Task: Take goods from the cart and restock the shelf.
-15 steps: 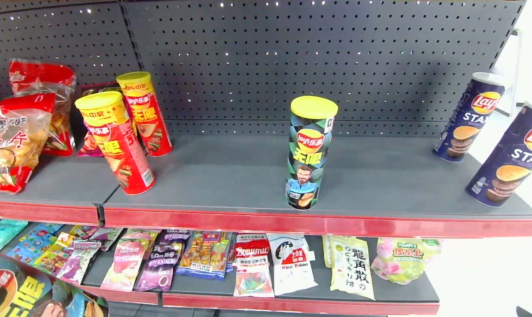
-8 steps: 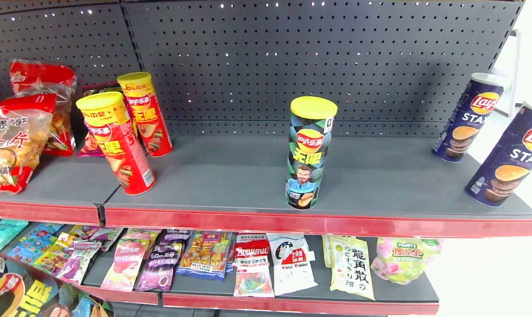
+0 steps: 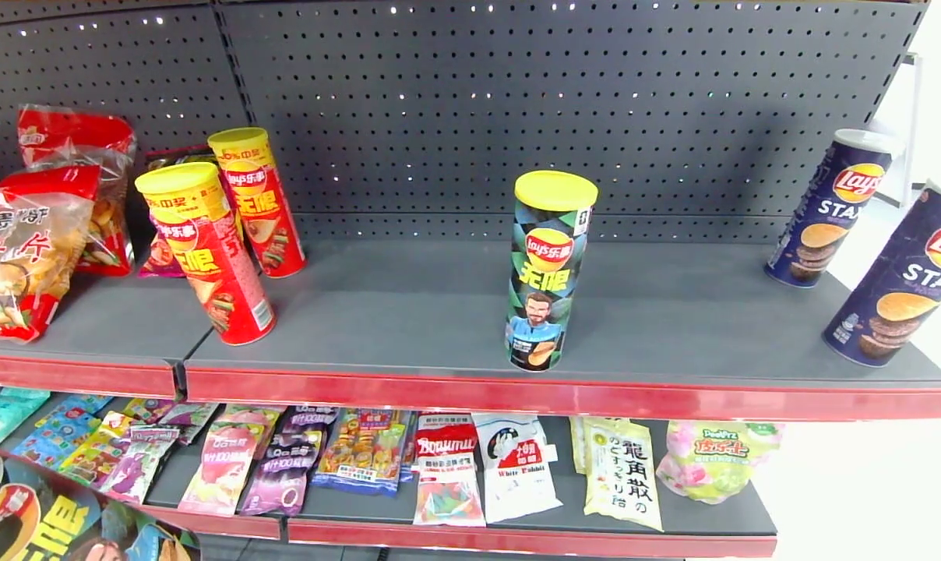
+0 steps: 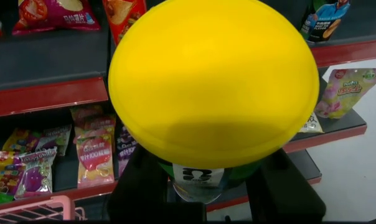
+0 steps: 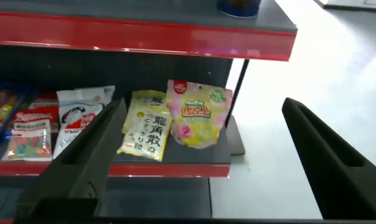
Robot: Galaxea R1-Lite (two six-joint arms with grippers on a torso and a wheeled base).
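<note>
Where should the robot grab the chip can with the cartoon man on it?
Probably around the middle of the chip can, coming straight in from the front. It stands upright near the front edge of the shelf, its wall is round and straight, and there is bare space on both sides to close in.

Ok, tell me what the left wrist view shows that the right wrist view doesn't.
Left wrist only: the yellow-lidded chip can between the left jaws, and the pink cart corner. Right wrist only: the right jaws standing open, and the white candy bag. Both: the red shelf edge and the pink-green bag.
</note>
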